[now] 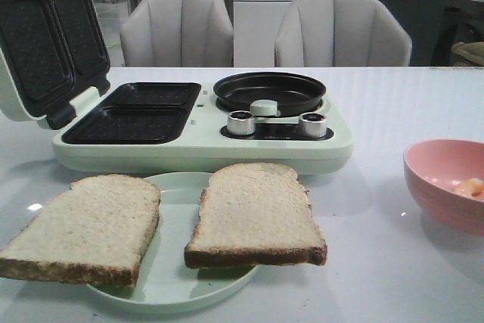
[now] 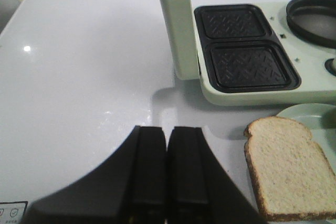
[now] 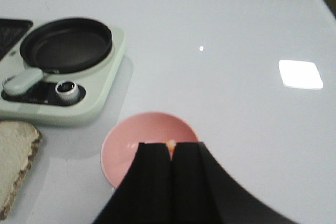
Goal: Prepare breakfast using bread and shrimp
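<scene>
Left gripper (image 2: 167, 174): jaws pressed together, nothing between them. It hangs over bare white table (image 1: 393, 104), apart from the nearer bread slice, with the breakfast maker's hinged lid (image 1: 45, 39) further ahead of it. Not visible in the front view.

Right gripper (image 3: 171, 182): jaws likewise closed, no object gripped. It sits above the near rim of the pink bowl (image 3: 123, 148), fingers covering part of the bowl's inside. Also out of the front view.

Containers, left to right in the front view:

1. Pale green plate (image 1: 178, 277) at the front of the table. Two bread slices on it. Left slice (image 1: 87, 228) lies flat and overhangs the plate's left edge onto the table. Right slice (image 1: 255, 213) rests on the plate's right side, its front crust lifted clear over the rim. The slices are just beside each other, a narrow strip of plate showing between them.

2. Mint-green breakfast maker (image 1: 204, 149) behind the plate, lid open and leaning back to the left. Two dark sandwich wells (image 1: 140, 111), one behind the other, both showing only their patterned base. To their right, a round black pan (image 1: 270, 90), with two metal knobs (image 1: 240, 122) in front of it.

3. Pink bowl at the right edge of the table, well apart from the plate. The shrimp (image 1: 469, 187) lies inside it; in the right wrist view only a small orange bit (image 3: 170, 143) shows at the fingertips.
</scene>
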